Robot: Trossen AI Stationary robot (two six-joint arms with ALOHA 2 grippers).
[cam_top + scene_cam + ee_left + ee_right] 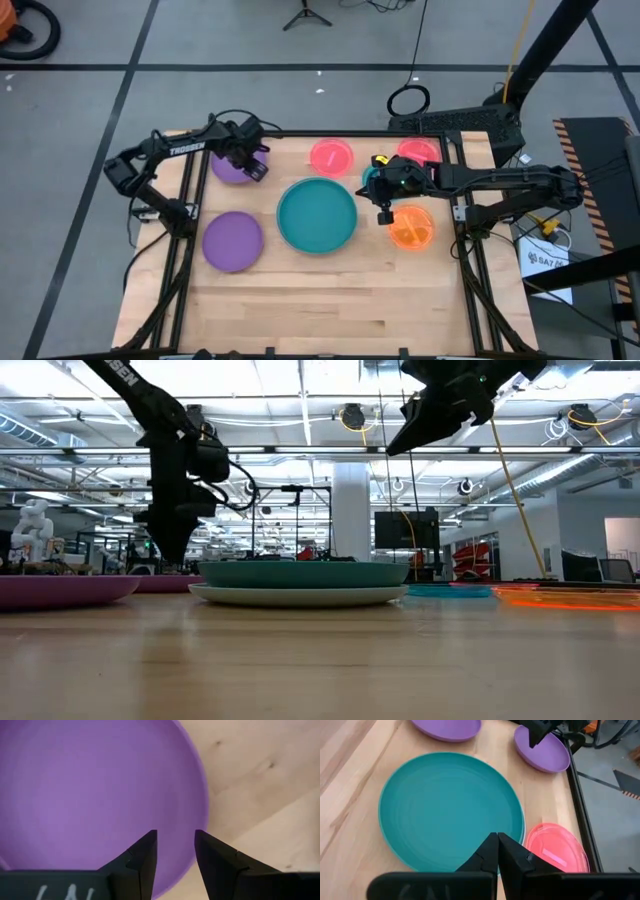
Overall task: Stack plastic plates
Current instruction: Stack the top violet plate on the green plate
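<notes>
Round flat plastic plates are spread over the wooden table [330, 300]: a purple plate [233, 241] at the front left, a second purple plate [90, 790] behind it under the open-fingered left gripper [175, 851], the large teal plate [317, 215] at centre, a pink plate [331, 156] behind, and an orange plate [411, 227] to the right of the closed, empty right gripper [497, 851].

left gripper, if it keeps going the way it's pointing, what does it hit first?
Most likely the purple plate at the table's back left. The left gripper points down at it with fingers open, and its rim edge lies right ahead of the tips. How far above it the gripper sits is unclear; nothing else shows in between.
</notes>
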